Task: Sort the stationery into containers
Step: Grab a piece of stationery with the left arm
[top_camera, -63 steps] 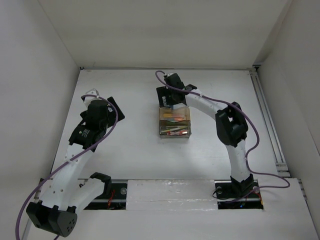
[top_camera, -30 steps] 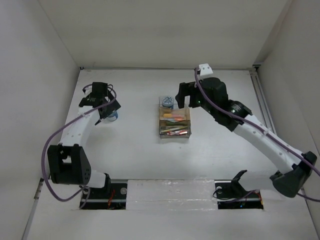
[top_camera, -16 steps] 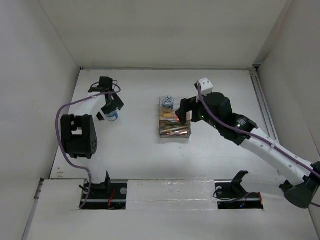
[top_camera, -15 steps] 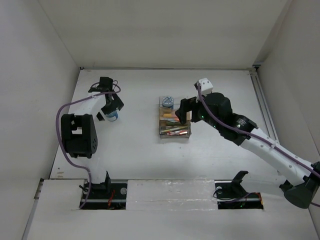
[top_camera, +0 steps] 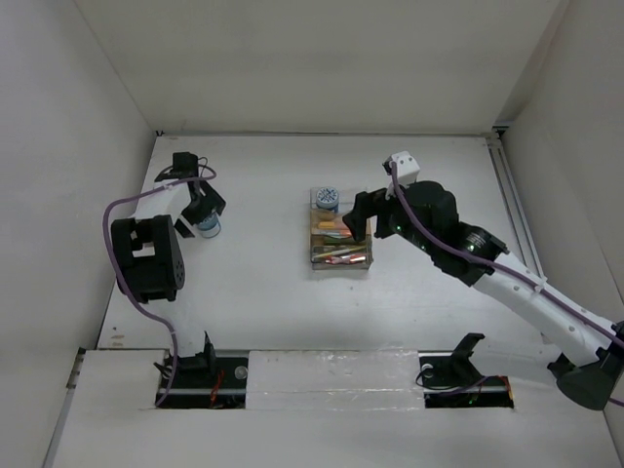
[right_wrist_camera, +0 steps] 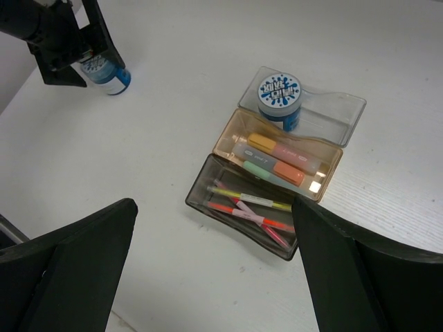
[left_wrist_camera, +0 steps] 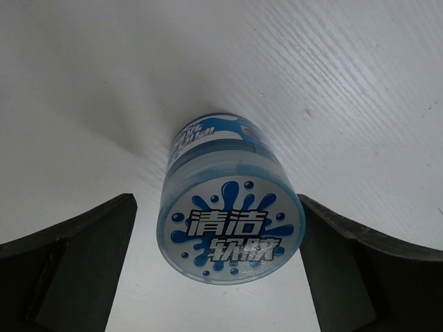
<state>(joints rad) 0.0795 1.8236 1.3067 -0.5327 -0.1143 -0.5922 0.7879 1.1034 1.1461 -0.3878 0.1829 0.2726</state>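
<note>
A round blue-grey patterned jar (left_wrist_camera: 230, 228) stands on the table between the fingers of my open left gripper (left_wrist_camera: 216, 202), which straddles it; the right finger is almost on it and the left stands apart. From above this jar (top_camera: 208, 228) is at the left. The clear organizer (top_camera: 341, 257) sits mid-table. Its far compartment holds the second jar (right_wrist_camera: 279, 93), the tan middle one (right_wrist_camera: 332, 155) holds markers (right_wrist_camera: 277, 158), and the dark near one holds thin pens (right_wrist_camera: 250, 205). My right gripper (right_wrist_camera: 213, 207) is open and empty above the organizer's right side.
White walls close in the table at the back, left and right. A rail (top_camera: 522, 229) runs along the right edge. A purple cable (top_camera: 146, 200) loops off the left arm.
The left gripper and the jar between its fingers have shifted slightly left. The right gripper has barely moved over the organizer in the last half second.
</note>
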